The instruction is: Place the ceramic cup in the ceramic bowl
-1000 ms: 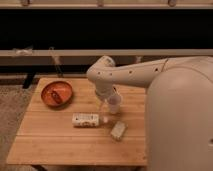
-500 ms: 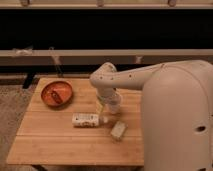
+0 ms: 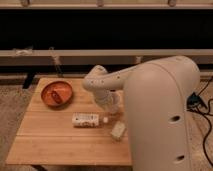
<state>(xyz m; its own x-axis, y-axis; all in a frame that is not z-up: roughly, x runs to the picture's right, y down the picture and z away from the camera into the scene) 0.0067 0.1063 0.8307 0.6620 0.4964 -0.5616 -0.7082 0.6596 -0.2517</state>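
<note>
The ceramic bowl [image 3: 56,93] is orange-terracotta and stands at the back left of the wooden table, with a small dark red thing inside it. The ceramic cup [image 3: 115,104] is whitish and stands near the table's middle right, partly hidden by my arm. My gripper [image 3: 110,101] is down at the cup, right beside or around it. The white arm curves over it from the right and hides the contact.
A white oblong bottle [image 3: 86,120] lies on its side in front of the cup. A pale beige lump [image 3: 118,131] lies near the front right. The wooden table [image 3: 45,142] has a low shelf and dark wall behind it. Cables lie on the floor at right.
The arm's body has swung further left and covers more of the table's right part. The gripper stays at the cup, which has hardly moved.
</note>
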